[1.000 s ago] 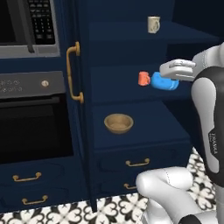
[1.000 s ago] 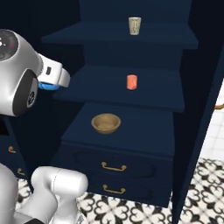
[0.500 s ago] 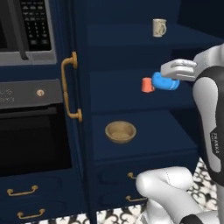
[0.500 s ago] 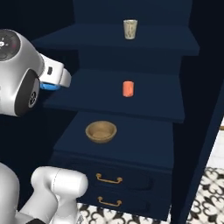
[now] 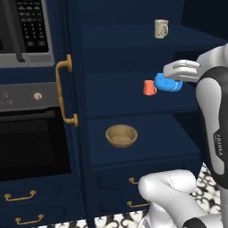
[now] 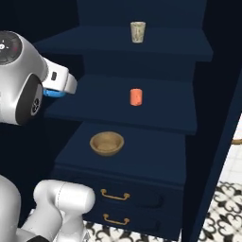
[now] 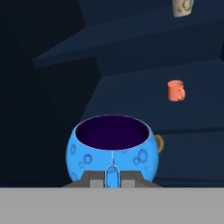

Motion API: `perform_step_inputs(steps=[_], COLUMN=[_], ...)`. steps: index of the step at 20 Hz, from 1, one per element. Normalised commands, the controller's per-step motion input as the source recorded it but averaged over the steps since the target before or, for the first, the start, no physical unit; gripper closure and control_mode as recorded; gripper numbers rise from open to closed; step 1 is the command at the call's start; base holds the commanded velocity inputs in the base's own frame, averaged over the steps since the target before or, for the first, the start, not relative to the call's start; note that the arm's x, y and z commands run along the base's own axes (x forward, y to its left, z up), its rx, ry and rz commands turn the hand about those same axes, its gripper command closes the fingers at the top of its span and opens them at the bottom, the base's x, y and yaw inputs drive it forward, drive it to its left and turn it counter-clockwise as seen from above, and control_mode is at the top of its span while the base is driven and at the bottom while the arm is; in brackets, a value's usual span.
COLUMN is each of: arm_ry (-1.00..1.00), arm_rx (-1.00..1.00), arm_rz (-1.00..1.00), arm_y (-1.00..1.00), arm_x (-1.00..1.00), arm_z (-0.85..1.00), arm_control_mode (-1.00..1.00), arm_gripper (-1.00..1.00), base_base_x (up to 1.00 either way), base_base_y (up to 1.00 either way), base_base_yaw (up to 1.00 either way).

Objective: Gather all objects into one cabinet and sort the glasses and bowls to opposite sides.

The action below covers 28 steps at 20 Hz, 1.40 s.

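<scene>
The squat, rounded bright blue mug [image 7: 111, 153] with a dark inside is clamped at its handle by the two-finger gripper [image 7: 112, 177], whose jaws are pinched narrowly on the mug's handle. In the left base view the blue mug [image 5: 168, 83] hangs in the air in front of the middle shelf of the tall dark navy cabinet [image 5: 133, 138], just beside the plain orange-red mug [image 5: 149, 87], which stands on that shelf. On the shelf above stands the small beige mug [image 5: 160, 28] with faint dark markings. On the shelf below lies the wide shallow tan wooden bowl [image 5: 121, 135], toward the left side. Beneath it are drawers with brass pulls [image 6: 115, 194]. The long curved brass door handle [image 5: 65, 95] runs down the cabinet's left edge, next to a black oven [image 5: 31, 142].
</scene>
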Motion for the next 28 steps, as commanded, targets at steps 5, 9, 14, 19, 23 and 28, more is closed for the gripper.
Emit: perform_step_inputs(steps=[5,9,14,19,23,28], arm_ry=[0.0,0.0,0.0,0.0,0.0,0.0], arm_rx=[0.0,0.0,0.0,0.0,0.0,0.0], arm_rz=[0.0,0.0,0.0,0.0,0.0,0.0], arm_y=[0.0,0.0,0.0,0.0,0.0,0.0], arm_x=[0.0,0.0,0.0,0.0,0.0,0.0], arm_z=[0.0,0.0,0.0,0.0,0.0,0.0], arm_control_mode=[1.0,1.0,1.0,1.0,1.0,1.0], arm_gripper=[1.0,1.0,1.0,1.0,1.0,1.0], base_base_x=[0.39,0.55,0.21,0.17,0.29,0.04], base_base_y=[-0.25,-0.22,-0.14,-0.29,-0.11,0.0], base_base_yaw=[-0.03,-0.13,-0.04,-0.04,-0.1,-0.02])
